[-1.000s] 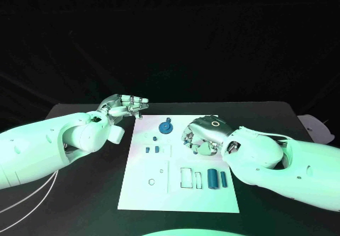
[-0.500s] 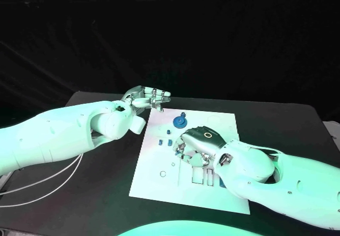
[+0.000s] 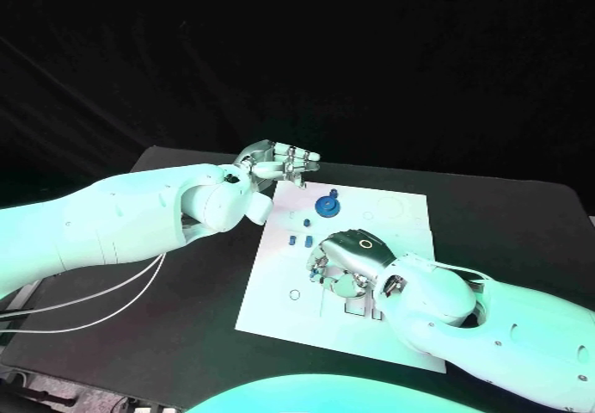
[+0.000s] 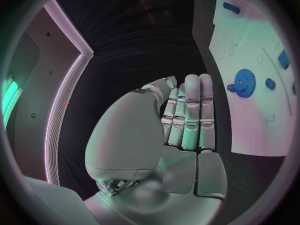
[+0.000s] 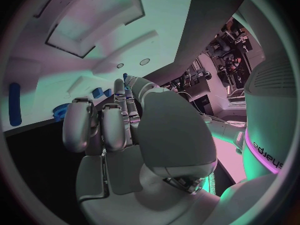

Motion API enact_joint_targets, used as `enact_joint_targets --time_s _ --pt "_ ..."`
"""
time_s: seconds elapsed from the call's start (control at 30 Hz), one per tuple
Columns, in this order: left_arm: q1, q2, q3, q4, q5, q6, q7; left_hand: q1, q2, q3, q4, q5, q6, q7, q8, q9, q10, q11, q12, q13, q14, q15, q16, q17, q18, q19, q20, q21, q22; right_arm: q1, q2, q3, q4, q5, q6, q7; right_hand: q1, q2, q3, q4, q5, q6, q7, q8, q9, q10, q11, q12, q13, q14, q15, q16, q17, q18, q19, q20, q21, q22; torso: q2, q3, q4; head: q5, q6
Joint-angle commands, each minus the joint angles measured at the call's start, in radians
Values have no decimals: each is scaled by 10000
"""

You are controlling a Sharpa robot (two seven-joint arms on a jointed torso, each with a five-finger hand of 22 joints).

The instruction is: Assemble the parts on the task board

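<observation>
Several blue parts (image 3: 328,205) on task board (image 3: 403,231), right hand (image 3: 348,261) above

head: above, looking down | wrists: close behind hands | shared: task board (image 3: 399,225)

The right hand (image 3: 348,261) now sits over the middle of the task board (image 3: 395,212), nearer the robot than before, with the small parts uncovered to its left.
</observation>
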Motion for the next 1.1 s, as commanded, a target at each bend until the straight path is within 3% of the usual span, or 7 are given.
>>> enact_joint_targets --time_s 0.03,1.1 --pt "9 27 5 4 44 203 11 13 98 -28 -55 -59 -49 13 -44 -4 -69 3 34 9 -49 -11 -39 -9 137 -57 30 -51 -11 -37 52 -2 -34 -28 191 122 -103 -32 50 -2 -16 42 3 46 7 53 7 -36 -10 441 -79 35 -16 -157 51 8 46 977 1 10 3 36 -30" --pt "12 -2 6 20 44 253 -55 -14 105 -49 -52 -62 -59 16 -43 -2 -85 7 51 12 -51 -4 -57 -26 135 -63 38 -69 -24 -119 206 -25 -435 -143 636 10 -156 -18 66 -10 -17 34 8 32 11 60 13 -65 -29 443 -72 54 -3 -160 56 11 61 993 -3 8 5 122 -108"
